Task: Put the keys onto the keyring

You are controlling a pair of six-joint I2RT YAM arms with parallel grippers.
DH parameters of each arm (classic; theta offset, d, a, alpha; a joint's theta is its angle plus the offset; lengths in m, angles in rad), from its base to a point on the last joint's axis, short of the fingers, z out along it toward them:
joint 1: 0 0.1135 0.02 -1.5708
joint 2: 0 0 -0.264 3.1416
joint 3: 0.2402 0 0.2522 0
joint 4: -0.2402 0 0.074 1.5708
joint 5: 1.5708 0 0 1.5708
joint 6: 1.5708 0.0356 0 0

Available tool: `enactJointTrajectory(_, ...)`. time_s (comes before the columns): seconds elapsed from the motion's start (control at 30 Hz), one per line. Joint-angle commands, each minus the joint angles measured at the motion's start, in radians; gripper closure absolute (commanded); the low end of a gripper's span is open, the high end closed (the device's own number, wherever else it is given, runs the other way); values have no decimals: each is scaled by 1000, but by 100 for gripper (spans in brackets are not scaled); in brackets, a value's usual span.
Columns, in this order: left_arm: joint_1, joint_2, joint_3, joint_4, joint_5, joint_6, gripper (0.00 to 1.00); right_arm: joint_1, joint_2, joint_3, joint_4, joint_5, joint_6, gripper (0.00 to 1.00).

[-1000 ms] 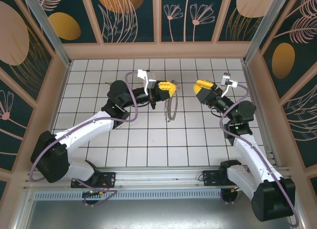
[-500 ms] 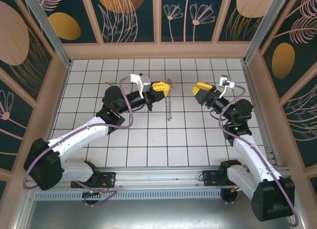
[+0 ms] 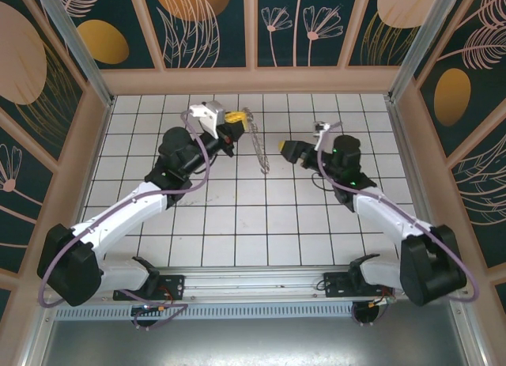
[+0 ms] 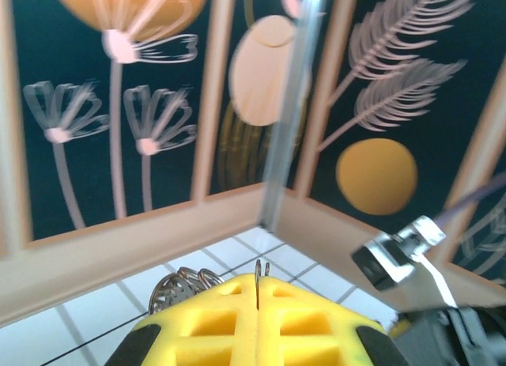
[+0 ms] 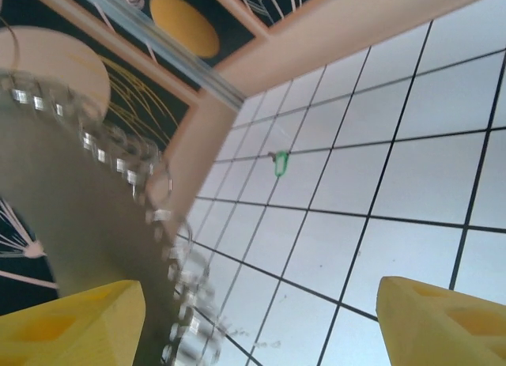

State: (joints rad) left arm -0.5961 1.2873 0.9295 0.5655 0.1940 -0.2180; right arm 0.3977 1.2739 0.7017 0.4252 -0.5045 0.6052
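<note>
From the overhead camera we see both arms reaching out over a white tiled floor [image 3: 237,224], inside a pen whose walls are painted with flowers. The left gripper [image 3: 239,122] is held up near the far wall and is clamped on the top end of the keyring [image 3: 258,146]. The keyring is a thin tan loop fringed with small silvery pieces, and it hangs down edge-on from the grip. The right gripper [image 3: 282,148] points at the lower part of the loop from the right and is near it.

From the left wrist camera we see that arm's two yellow fingers [image 4: 205,326] pressed flat together. A thin sliver of the loop pokes up from the seam between them, and a cluster of silvery pieces sits just to the left.

From the right wrist camera we see its yellow fingertips [image 5: 71,322] spread wide in the bottom corners, with nothing gripped between them. The keyring crosses as a blurred band just beside the left-hand fingertip, and we cannot tell whether they touch. The green key [image 5: 279,162] lies flat on the tiles well beyond, towards the far wall
</note>
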Motion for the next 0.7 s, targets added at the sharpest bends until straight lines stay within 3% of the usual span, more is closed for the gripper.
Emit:
enactJointTrajectory(0.0,50,-34,37,-18,-106,-21,100,69,90,88,-56,101,-48,24)
enactJointTrajectory(0.23,183,-15,98,-58,-135,-53,100,182,377,323,-122,147,-81,28)
enactJointTrajectory(0.67,404,76,221,-128,-119,-127,100,310,1006,1116,-477,230,-243,28)
